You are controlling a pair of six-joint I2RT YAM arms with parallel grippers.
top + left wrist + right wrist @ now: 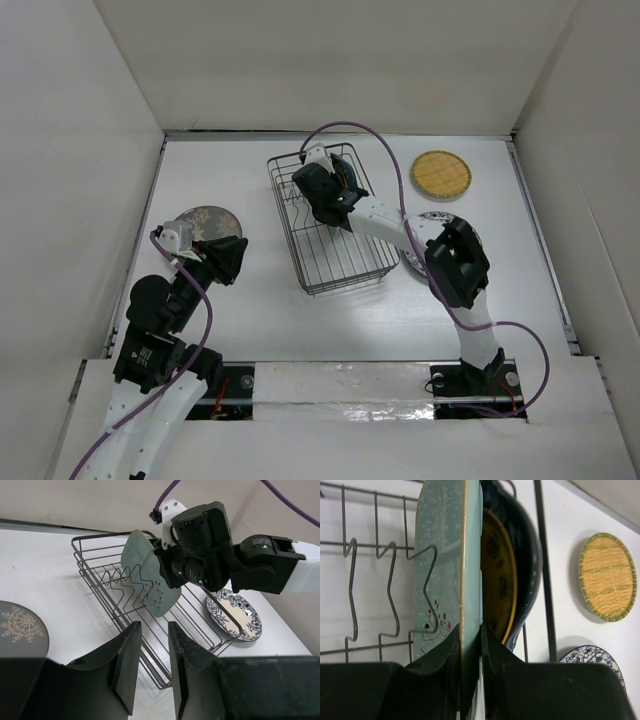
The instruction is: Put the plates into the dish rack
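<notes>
At the left of the top view we saw the grey floral plate [205,222] lying on the table [260,330]. Just below it the left hand [153,640] had its fingers a little apart and grasped nothing. In the middle, the dish rack [335,262] carried a yellow plate [497,580] and the dark blue plate [529,550] upright. Beside them the right hand [470,635] was clenched on the pale green plate [440,555], upright among the tines. At the right lay the second yellow plate [441,175] and the patterned plate [232,612].
</notes>
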